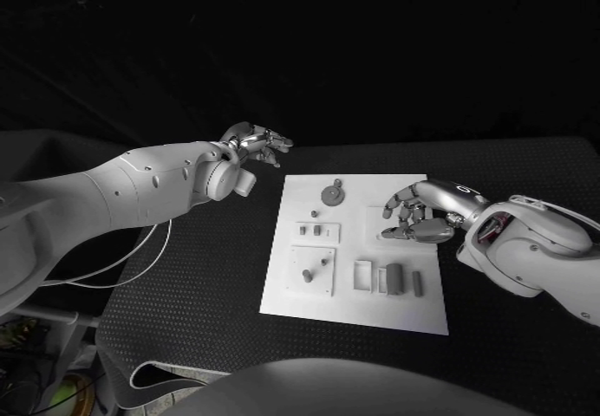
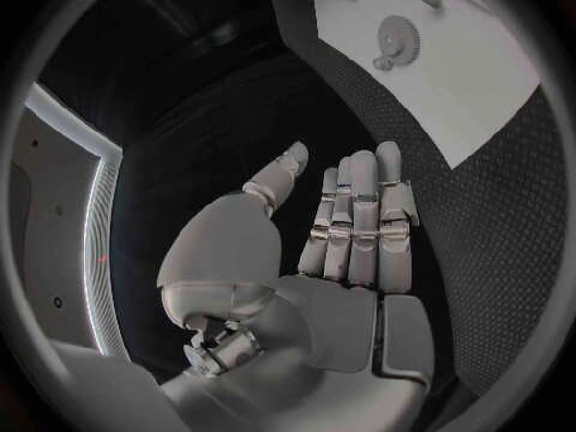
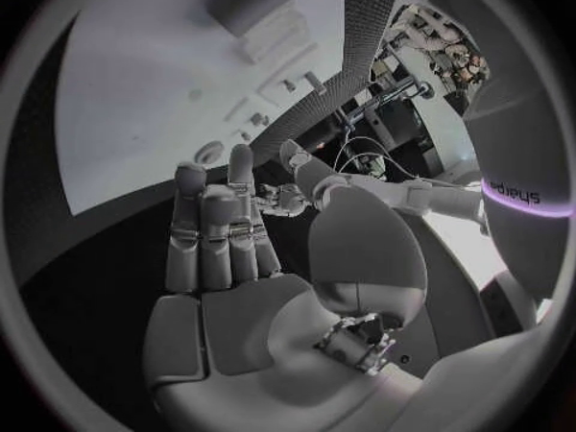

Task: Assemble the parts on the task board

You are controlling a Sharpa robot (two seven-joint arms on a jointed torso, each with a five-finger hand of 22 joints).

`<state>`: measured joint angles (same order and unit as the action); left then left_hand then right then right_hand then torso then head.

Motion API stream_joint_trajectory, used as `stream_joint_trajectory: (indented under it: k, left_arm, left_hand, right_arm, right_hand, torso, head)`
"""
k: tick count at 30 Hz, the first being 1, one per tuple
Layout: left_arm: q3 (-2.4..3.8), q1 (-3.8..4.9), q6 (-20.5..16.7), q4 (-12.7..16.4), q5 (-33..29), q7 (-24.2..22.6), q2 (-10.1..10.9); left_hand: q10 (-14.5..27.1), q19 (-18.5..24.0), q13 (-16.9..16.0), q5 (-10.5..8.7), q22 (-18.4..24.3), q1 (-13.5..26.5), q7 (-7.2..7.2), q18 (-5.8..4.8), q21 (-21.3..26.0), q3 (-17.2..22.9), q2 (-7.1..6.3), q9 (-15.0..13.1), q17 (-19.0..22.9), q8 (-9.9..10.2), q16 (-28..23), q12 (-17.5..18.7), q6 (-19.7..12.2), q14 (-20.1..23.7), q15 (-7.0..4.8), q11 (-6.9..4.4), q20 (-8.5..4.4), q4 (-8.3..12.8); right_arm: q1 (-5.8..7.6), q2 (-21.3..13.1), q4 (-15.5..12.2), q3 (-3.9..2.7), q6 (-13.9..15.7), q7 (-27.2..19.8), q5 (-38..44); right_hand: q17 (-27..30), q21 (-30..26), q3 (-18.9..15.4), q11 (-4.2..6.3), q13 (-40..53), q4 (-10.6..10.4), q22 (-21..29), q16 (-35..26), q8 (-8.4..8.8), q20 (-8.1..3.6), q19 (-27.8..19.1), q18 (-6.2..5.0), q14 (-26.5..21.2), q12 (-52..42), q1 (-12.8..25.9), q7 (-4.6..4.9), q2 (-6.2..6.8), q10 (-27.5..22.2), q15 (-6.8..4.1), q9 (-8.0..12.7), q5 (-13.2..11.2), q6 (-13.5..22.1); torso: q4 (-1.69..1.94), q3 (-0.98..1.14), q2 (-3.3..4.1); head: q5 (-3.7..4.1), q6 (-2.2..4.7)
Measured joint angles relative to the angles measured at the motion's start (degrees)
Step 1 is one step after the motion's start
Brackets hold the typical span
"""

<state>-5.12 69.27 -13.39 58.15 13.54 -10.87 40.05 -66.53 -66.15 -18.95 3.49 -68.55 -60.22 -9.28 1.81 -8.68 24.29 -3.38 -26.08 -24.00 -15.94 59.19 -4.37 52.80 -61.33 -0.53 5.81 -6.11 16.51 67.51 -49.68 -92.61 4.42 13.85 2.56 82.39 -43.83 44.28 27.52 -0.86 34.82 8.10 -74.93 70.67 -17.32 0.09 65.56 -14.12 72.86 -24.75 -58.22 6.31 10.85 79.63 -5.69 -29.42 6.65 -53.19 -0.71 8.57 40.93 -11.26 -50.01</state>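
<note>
Black table [image 1: 187, 295] carries everything. Task board [image 1: 362, 303], a white plate, sits at table centre, long axis running roughly 12 to 6 in the head view.

Left arm [image 1: 113, 186] enters from 9 o'clock. Left hand [image 1: 257, 143] hangs over bare table off the board's 11 o'clock corner, not touching the board. Left wrist view: fingers [image 2: 360, 211] straight and side by side, thumb splayed off to one side, palm empty.

Right arm [image 1: 538, 247] enters from 3 o'clock. Right hand [image 1: 419, 212] is over the board's 2 o'clock area, fingers curled down toward the plate. Right wrist view: fingers [image 3: 216, 230] extended, close together, thumb apart, nothing held. Cannot tell from the head view if the fingertips touch the board.

Parts on the board, all grey:
- square base plate [image 1: 313, 270] with a short peg, at 8 o'clock
- rectangular frame [image 1: 364, 275] at 5 o'clock, just beside it a dark block [image 1: 394, 278], then a slim bar [image 1: 418, 283], in a row
- small plate with two raised dark blocks at 9 o'clock
- round gear-like disc [image 1: 331, 194] at 12 o'clock, also in the left wrist view [image 2: 395, 36]; small stud [image 1: 313, 211] just beside it toward 7

None of the parts is in either hand.
</note>
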Motion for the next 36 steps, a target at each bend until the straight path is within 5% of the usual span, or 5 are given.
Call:
stream_joint_trajectory:
  k: [4,9,19,28,36]
  left_arm:
    - [0.0,0.01,0.01,0.03,0.0,0.0,0.09]
    - [0.0,0.02,0.19,0.4,0.0,0.05,0.31]
    - [-0.01,0.01,0.74,0.57,0.11,0.3,0.44]
    - [-0.01,0.0,0.96,1.51,0.32,0.33,0.73]
    - [-0.01,0.0,1.02,2.09,0.43,0.3,0.85]
  left_hand:
    - [0.0,0.0,-0.07,0.0,0.0,0.17,0.0,0.0,0.17,0.0,0.17,0.0,-0.04,0.0,0.0,0.0,0.0,-0.17,-0.17,0.0,0.0,0.0]
    - [-0.01,-0.23,-0.06,0.0,-0.06,0.17,0.0,0.0,0.17,0.0,0.17,0.0,-0.04,0.0,0.0,0.0,0.0,-0.19,-0.19,0.0,-0.22,0.0]
    - [-0.01,-0.23,-0.12,0.0,-0.05,0.41,0.0,0.0,0.17,0.0,-0.05,0.05,-0.09,0.0,0.0,0.0,0.0,-0.19,-0.19,-0.01,-0.21,0.0]
    - [-0.04,-0.23,-0.11,0.0,-0.1,0.4,0.0,-0.01,0.17,0.0,-0.05,0.05,-0.09,0.0,0.0,0.0,0.0,-0.19,-0.19,-0.03,-0.21,0.0]
    - [-0.09,-0.23,-0.11,0.0,-0.1,0.6,-0.17,-0.01,0.17,0.0,0.14,0.05,-0.08,0.0,0.0,0.0,-0.24,-0.19,-0.19,-0.09,-0.2,0.0]
  right_arm:
    - [0.03,-1.34,-0.35,0.02,-2.47,2.82,-4.44]
    - [0.04,-2.38,-1.22,0.09,-5.09,7.46,-8.92]
    - [0.05,-1.96,-1.98,0.29,-13.44,16.64,-12.94]
    - [0.1,-1.07,-1.84,0.56,-19.07,21.22,-14.22]
    - [0.15,-0.1,-1.59,0.75,-21.44,23.22,-14.08]
  right_hand:
    - [-0.94,0.02,0.23,2.01,8.46,-5.42,0.0,1.43,-0.49,-0.76,0.76,-0.19,0.4,-7.97,4.99,-0.69,0.6,-1.86,-1.03,-1.02,0.0,-1.22]
    - [-3.19,0.96,1.96,2.0,17.49,-13.83,0.0,4.12,-0.29,-1.71,1.71,-0.2,0.52,-16.53,9.74,-0.94,1.58,-6.48,-1.71,-2.18,-3.11,-0.84]
    - [-5.72,2.43,0.77,2.53,21.86,-22.09,0.0,7.64,-1.04,-3.07,1.79,-0.03,1.13,-21.64,11.42,-1.72,1.2,-7.17,-2.32,-4.19,-3.77,-2.05]
    - [-7.1,3.32,-3.04,3.74,22.66,-24.65,0.0,9.09,-2.31,-3.38,1.49,-0.01,0.83,-22.73,9.09,-2.73,-1.14,-6.33,-2.82,-5.67,-3.77,-4.31]
    - [-7.34,3.54,-5.02,3.74,22.66,-24.68,0.0,9.33,-2.31,-3.57,1.3,-0.02,0.52,-22.73,8.42,-2.88,-1.81,-6.33,-3.13,-5.79,-3.77,-4.52]
  torso:
    - [-0.07,0.04,-0.07]
    - [-0.14,0.07,-0.1]
    - [-0.13,0.07,-0.05]
    - [-0.04,-0.07,0.07]
    - [-0.02,-0.17,0.1]
  head:
    - [0.38,0.0]
    - [1.18,0.0]
    - [5.5,0.01]
    - [8.93,0.01]
    - [10.26,0.01]
